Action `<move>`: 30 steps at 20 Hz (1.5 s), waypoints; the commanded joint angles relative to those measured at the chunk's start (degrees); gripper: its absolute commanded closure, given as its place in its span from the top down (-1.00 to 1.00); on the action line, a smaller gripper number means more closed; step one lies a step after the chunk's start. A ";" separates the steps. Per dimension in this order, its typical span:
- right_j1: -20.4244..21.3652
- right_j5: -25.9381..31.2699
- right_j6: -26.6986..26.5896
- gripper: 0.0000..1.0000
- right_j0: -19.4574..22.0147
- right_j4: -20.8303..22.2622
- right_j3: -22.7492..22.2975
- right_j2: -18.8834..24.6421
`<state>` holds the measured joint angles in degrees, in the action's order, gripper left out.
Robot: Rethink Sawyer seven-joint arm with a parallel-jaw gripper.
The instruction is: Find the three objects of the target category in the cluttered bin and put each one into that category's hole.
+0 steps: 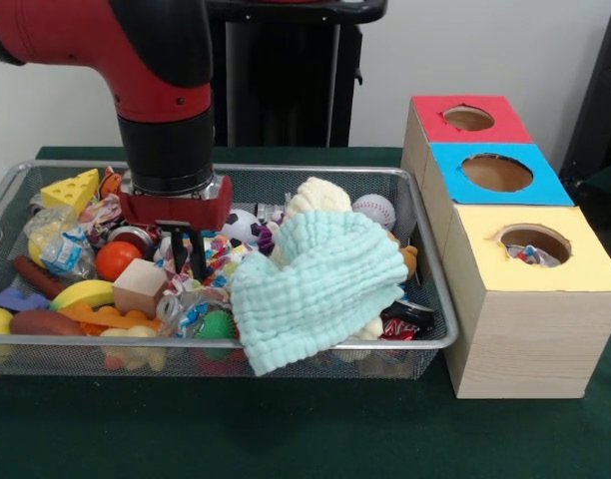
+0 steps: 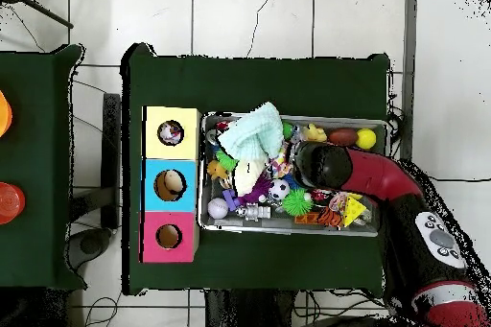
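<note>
The wire mesh bin (image 1: 425, 342) is packed with toys and also shows in the overhead view (image 2: 288, 231). My gripper (image 1: 191, 257) reaches down into its left-middle, onto a crinkly white wrapper with multicolour print (image 1: 218, 261). Its tips are buried in the clutter. A clear crumpled wrapper (image 1: 62, 247) lies at the bin's left, and another (image 1: 184, 309) lies near the front rim. The yellow-topped hole (image 1: 534, 242) is on the nearest wooden box, right of the bin, with a multicolour wrapper showing inside. In the overhead view the hole (image 2: 172, 132) is left of the bin and my arm (image 2: 321, 164) hides the gripper.
A mint knitted cloth (image 1: 320, 284) drapes over the bin's middle and front rim. A blue-topped hole (image 1: 496, 172) and a red-topped hole (image 1: 468, 118) lie behind the yellow one. Around the gripper are a wooden cube (image 1: 140, 284), an orange ball (image 1: 116, 259) and a soccer ball (image 1: 241, 226).
</note>
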<state>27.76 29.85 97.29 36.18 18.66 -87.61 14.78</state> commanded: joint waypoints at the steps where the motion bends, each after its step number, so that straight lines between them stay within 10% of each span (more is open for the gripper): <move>1: -1.82 -0.49 -2.94 -1.00 -1.01 4.41 -3.08 2.63; 8: -0.92 1.89 -0.82 -1.00 -3.49 3.43 -2.05 1.02; 17: 13.44 8.80 4.28 -1.00 -7.22 -2.91 -7.66 0.25; 30: 19.62 9.57 6.38 -1.00 -12.16 -5.35 -11.06 -1.06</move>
<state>44.42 33.79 97.29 25.46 15.15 -92.76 14.49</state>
